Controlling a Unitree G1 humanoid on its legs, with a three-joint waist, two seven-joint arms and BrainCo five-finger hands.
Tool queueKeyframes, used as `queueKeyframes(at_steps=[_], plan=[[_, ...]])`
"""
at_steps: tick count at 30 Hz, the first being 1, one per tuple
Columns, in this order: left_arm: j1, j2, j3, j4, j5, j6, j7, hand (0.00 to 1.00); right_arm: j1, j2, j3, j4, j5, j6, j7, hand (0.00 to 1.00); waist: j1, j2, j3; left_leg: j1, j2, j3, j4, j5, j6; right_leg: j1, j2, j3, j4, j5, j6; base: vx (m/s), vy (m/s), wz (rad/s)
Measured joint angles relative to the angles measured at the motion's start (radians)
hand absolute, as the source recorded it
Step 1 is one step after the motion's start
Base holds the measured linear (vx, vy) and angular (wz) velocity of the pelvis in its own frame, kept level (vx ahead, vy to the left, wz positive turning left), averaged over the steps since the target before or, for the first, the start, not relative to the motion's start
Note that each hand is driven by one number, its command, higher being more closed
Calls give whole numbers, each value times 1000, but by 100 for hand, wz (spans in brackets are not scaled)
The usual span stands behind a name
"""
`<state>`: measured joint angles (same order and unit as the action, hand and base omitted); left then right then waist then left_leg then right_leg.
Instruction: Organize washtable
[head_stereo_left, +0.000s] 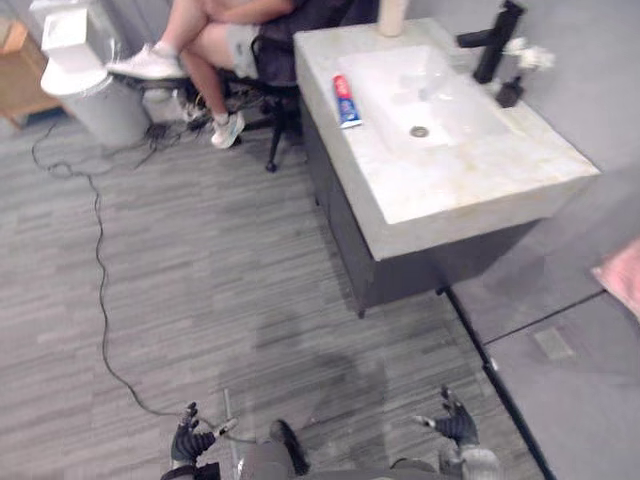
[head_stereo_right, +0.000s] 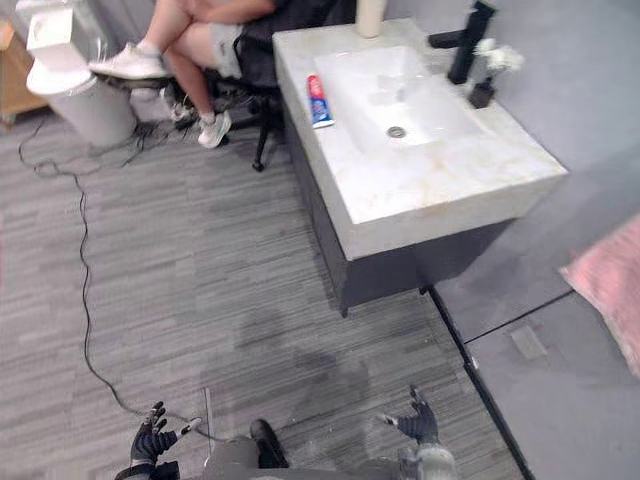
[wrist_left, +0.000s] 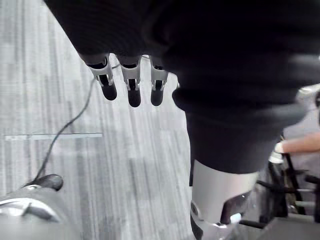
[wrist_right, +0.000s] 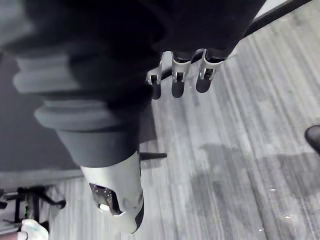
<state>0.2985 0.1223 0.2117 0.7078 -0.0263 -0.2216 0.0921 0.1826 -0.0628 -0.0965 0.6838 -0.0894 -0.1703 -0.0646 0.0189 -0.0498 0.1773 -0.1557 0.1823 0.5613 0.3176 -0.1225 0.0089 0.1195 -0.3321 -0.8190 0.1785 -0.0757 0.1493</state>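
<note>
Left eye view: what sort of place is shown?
Probably a washroom mock-up in a test room: a stone washtable with a white basin, a black tap and a toothpaste tube, yet striped office flooring and a seated person.

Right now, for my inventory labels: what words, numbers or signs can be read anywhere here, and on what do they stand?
Red, white and blue toothpaste tube on the pale stone washtable: print there, too small and blurred to read.
Small dark bottle by the black tap: no label legible.
No other text shows.
</note>
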Motion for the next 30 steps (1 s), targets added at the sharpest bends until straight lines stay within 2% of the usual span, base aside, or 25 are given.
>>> queueKeyframes(at_steps=[1, 3, 4, 5, 6, 7, 10, 11, 12, 13, 14, 15, 16, 17, 18, 19, 20, 21, 22, 23, 24, 26, 27, 28, 30], plan=[[0, 0, 0, 0, 1, 1, 0, 0, -11, -2, 2, -1, -1, 0, 0, 0, -1, 1, 2, -11, -7, -15, 19, -18, 3, 1, -12, 3, 17, -2, 2, 167, 175, 57], [2, 0, 0, -4, 1, 1, -2, 0, -40, -10, 23, -2, -2, 3, 0, 0, -3, 3, 9, -16, -43, -61, 50, -75, 16, -16, -77, 92, 146, -11, -17, 156, 208, 75], [5, 4, -4, -12, 1, 1, -2, 0, -42, -26, 39, -4, -3, 3, 0, 0, -8, 9, 11, 3, -81, -114, 50, -114, 36, -90, -122, 286, 335, -1, -98, 181, 183, 88], [2, 8, -6, -15, 1, 1, -2, 0, -41, -26, 43, -4, -4, 3, 0, 0, -12, 14, 14, 9, -81, -142, 49, -128, 37, -116, -108, 384, 392, -33, -86, 280, 136, 124], [-8, 20, -9, -20, 7, 0, -1, 0, -42, -22, 72, -4, -4, 3, 3, 0, -20, 20, 26, 24, -93, -192, 45, -143, 41, -172, -35, 537, 480, -130, -56, 324, 11, 111], [-14, 30, -8, -28, 11, 0, -1, 0, -49, -20, 119, -4, -13, 3, 8, 0, -22, 8, 36, 59, -102, -219, 27, -147, 45, -227, 32, 618, 543, -198, -68, 403, -1, 105], [-19, 40, -19, -27, 21, 1, -1, 0, -62, -22, 177, -4, -30, -2, 23, 0, -37, 1, 49, 158, -110, -275, -23, -166, 32, -363, 149, 639, 545, -253, -109, 335, -40, 72], [-39, 40, -28, -22, 21, 1, -2, 0, -67, -24, 185, -4, -31, -3, 27, 0, -47, 4, 59, 204, -108, -301, -44, -173, 24, -418, 193, 633, 478, -248, -108, 404, -93, 87], [-49, 40, -37, -17, 21, 1, -2, 0, -65, -27, 188, -3, -32, -3, 28, 0, -55, 6, 61, 224, -108, -318, -54, -177, 15, -443, 208, 628, 424, -230, -114, 523, -134, 90], [-64, 41, -56, 2, 22, -1, -3, 0, -60, -30, 194, -4, -36, -2, 30, 0, -64, 5, 60, 263, -109, -342, -77, -184, -16, -474, 228, 627, 281, -148, -117, 480, -148, 98], [-79, 38, -72, 12, 23, 0, -4, 0, -54, -32, 196, -4, -39, -2, 33, 0, -78, 2, 58, 299, -111, -371, -90, -201, -43, -481, 232, 631, 179, -3, -127, 510, -170, 102], [-82, 37, -84, 12, 24, 0, -4, 0, -45, -36, 199, -4, -39, -2, 37, 0, -93, 2, 50, 317, -111, -392, -104, -205, -53, -475, 235, 632, 186, 64, -147, 563, -194, 81], [-88, 27, -98, 14, 30, -1, -5, 0, -40, -51, 206, -5, -40, -2, 47, 0, -95, 15, 32, 343, -85, -410, -119, -209, -75, -482, 248, 625, 230, 51, -193, 699, -219, 49], [-94, 16, -99, 11, 38, -3, -5, 0, -48, -56, 213, -43, -51, -1, 47, 0, -101, 42, 24, 326, -42, -422, -64, -175, -137, -486, 261, 582, 288, -23, -230, 943, -319, 38], [-95, 4, -90, 11, 38, -1, -4, 0, -40, -50, 211, -67, -67, 4, 46, 0, -116, 48, 27, 297, -17, -421, 62, -143, -162, -436, 279, 569, 285, -60, -237, 814, -283, 9], [-90, -14, -82, 7, 37, -1, -3, 0, -19, -41, 217, -97, -79, 4, 46, 0, -111, 50, 29, 265, 18, -416, 252, -71, -153, -351, 308, 577, 252, -76, -252, 592, -222, -12], [-80, -23, -82, 1, 37, -1, -3, 0, -9, -32, 224, -114, -79, 4, 44, 0, -109, 54, 30, 236, 40, -413, 354, -61, -153, -302, 328, 593, 225, -81, -258, 536, -124, -69], [-71, -42, -82, -15, 37, -2, -4, 0, 1, -12, 229, -142, -79, 3, 41, 0, -91, 50, 29, 181, 71, -378, 558, -96, -120, -203, 355, 651, 162, -102, -265, 586, -98, -79], [-71, -48, -82, -17, 37, -2, -4, 0, 0, -9, 228, -146, -79, 3, 41, 0, -83, 47, 27, 154, 79, -354, 600, -112, -115, -173, 361, 676, 141, -104, -267, 549, -66, -109], [-69, -56, -82, -35, 36, -2, -4, 0, 1, -2, 224, -149, -79, 2, 41, 0, -73, 40, 22, 99, 86, -312, 621, -130, -91, -124, 366, 723, 96, -105, -267, 408, -6, -108], [-70, -60, -82, -48, 36, -4, -3, 0, 4, 8, 220, -149, -79, 3, 41, 0, -58, 37, 21, 44, 88, -294, 590, -146, -66, -84, 366, 769, 60, -105, -267, 404, 52, -120], [-61, -67, -79, -59, 36, -4, -3, 0, 9, 13, 209, -148, -80, 6, 40, 0, -47, 34, 19, -15, 79, -301, 488, -156, -59, -37, 360, 827, 29, -107, -263, 399, 116, -104], [-56, -75, -75, -59, 36, -3, -3, 0, 16, 16, 189, -148, -81, 6, 37, 0, -36, 24, 24, -56, 47, -345, 356, -153, -64, -9, 339, 873, 25, -124, -238, 382, 207, -107], [-58, -85, -76, -60, 35, -3, -3, 0, 30, 16, 171, -146, -82, 6, 27, 0, -29, 21, 24, -80, 15, -408, 217, -135, -91, 9, 318, 907, 24, -143, -217, 370, 241, -104], [-51, -92, -85, -60, 35, -3, -1, 0, 44, 11, 141, -141, -83, 5, 16, 0, -29, 26, 20, -95, -11, -485, 46, -102, -131, 30, 295, 950, 28, -181, -186, 365, 336, -87]])
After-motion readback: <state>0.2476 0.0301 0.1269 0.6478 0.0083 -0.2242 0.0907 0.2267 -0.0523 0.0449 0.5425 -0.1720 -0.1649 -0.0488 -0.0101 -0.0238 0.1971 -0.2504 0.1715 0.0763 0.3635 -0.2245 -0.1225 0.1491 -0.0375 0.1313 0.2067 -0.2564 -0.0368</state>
